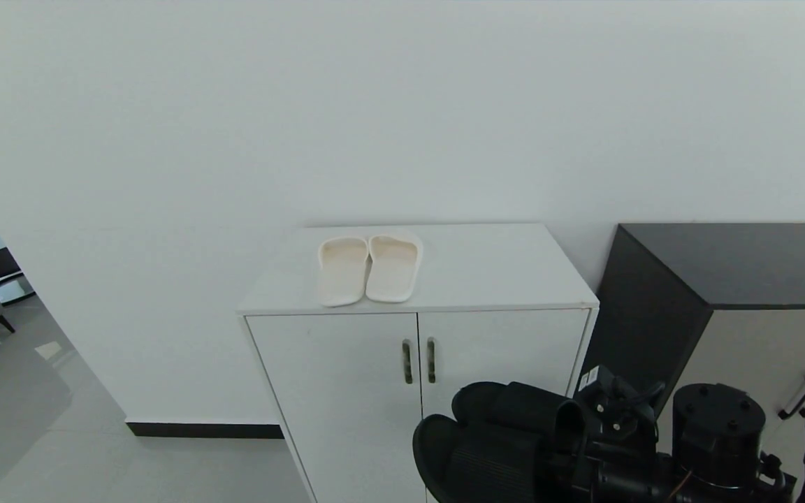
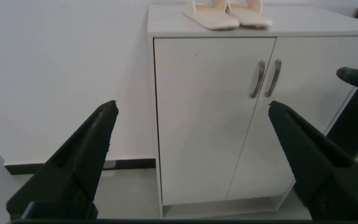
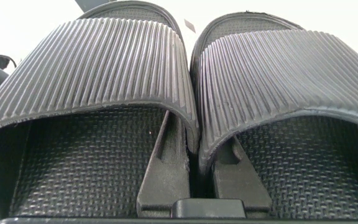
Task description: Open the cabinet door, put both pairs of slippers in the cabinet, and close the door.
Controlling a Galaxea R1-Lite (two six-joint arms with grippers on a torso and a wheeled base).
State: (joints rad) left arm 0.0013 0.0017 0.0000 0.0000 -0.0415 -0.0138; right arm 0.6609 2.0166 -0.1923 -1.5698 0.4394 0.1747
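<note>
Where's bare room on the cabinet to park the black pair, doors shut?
The cabinet top is bare from the cream slippers to its right edge, with a narrow strip at its left edge. Nothing stands between the left gripper and the left door or handles. Crowded: the black slippers, in the right gripper, hang before the right door.

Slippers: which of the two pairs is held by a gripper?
The black pair, clamped in the right gripper; the cream pair lies free on top of the white cabinet.
</note>
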